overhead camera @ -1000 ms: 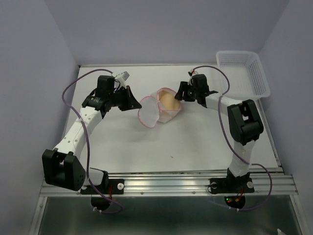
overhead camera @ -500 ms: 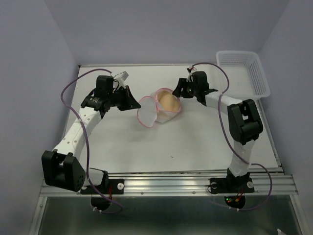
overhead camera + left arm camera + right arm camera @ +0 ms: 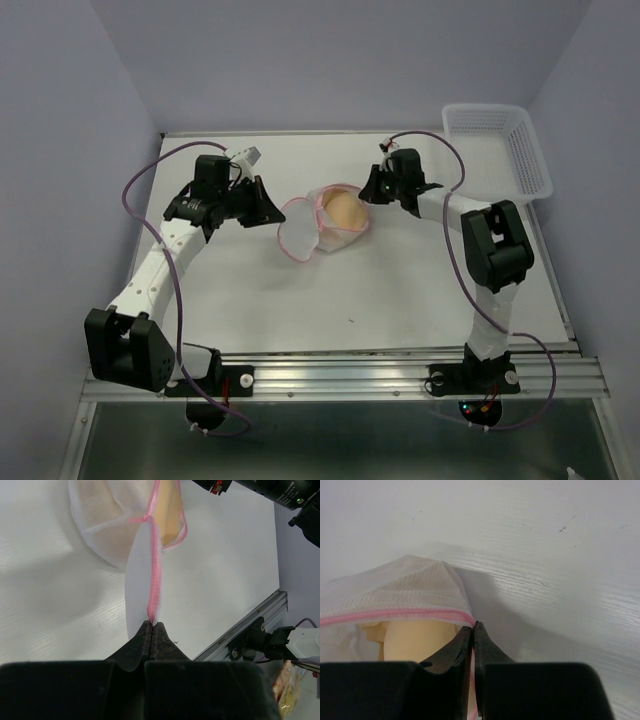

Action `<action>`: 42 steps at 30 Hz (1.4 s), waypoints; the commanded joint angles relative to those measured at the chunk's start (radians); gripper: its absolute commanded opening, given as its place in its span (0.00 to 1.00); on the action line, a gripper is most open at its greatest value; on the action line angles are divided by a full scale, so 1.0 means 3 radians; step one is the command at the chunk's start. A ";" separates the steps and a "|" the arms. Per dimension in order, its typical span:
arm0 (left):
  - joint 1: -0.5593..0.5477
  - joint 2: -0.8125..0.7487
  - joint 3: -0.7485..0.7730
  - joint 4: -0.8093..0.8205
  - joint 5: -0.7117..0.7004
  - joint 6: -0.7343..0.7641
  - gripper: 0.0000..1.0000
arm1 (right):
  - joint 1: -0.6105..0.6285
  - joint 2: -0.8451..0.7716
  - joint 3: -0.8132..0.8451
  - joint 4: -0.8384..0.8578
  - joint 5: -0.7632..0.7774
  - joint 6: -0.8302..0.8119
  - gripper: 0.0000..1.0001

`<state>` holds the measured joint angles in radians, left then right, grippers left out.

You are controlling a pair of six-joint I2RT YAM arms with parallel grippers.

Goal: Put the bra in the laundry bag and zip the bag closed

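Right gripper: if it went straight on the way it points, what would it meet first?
The laundry bag. The right gripper is pinching its pink rim, and the bra inside probably lies just behind the mesh.

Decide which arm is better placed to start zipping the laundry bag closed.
Right, probably: the right claw pinches the pink zipper at the corner of the laundry bag mouth, ready to pull. The left claw clamps the flap rim, bracing it.

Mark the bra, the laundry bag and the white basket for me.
bra [image 3: 343, 209]: top external view, on the beige padding showing in the bag's mouth.
laundry bag [image 3: 102, 525]: left wrist view, on its white mesh wall.
basket [image 3: 531, 160]: top external view, on its right lattice wall.
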<state>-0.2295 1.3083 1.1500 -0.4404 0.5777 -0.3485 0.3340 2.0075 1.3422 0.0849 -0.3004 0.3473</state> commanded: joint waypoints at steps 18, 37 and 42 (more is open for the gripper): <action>0.0044 -0.0260 0.0820 -0.0086 0.0063 -0.0101 0.00 | 0.0175 -0.1557 0.0471 -0.1387 0.0714 -0.0467 0.01; 0.0049 0.0041 0.0881 -0.0378 -0.0407 -0.0332 0.00 | 0.0175 -0.1551 0.0451 -0.1942 0.0245 -0.0646 0.01; 0.0049 0.0052 0.0805 -0.0260 -0.0371 -0.0352 0.00 | 0.0175 -0.1967 0.0327 -0.1546 -0.0666 -0.0575 0.02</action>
<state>-0.2203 1.3544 1.3960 -0.5686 0.4690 -0.4545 0.3828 1.5749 1.4147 -0.5293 -0.3061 0.1825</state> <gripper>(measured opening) 0.025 0.028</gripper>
